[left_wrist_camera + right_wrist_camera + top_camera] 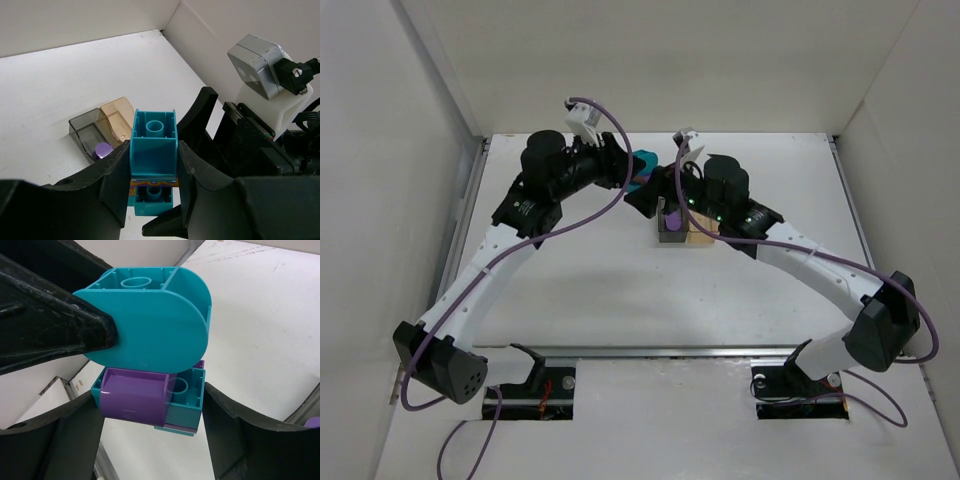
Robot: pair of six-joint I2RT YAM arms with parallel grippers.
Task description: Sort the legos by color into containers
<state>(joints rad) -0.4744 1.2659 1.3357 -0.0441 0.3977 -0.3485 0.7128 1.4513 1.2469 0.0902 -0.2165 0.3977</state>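
Observation:
A stack of legos hangs in the air between both grippers. My left gripper (152,155) is shut on the top teal brick (152,145), which shows as a rounded teal piece (150,320) in the right wrist view. Under it sit an orange strip (134,190) and a lower teal brick (152,196) with a purple brick (132,395) on it. My right gripper (150,410) is closed against both sides of that lower part. The joined containers (682,232) stand just below: the grey bin (85,131) holds a purple brick (102,149), and the amber bin (117,119) looks empty.
White walls enclose the table (600,280) at the back and both sides. The right arm's wrist camera (260,65) is close to my left gripper (642,168). My right gripper (652,195) hovers just left of the bins.

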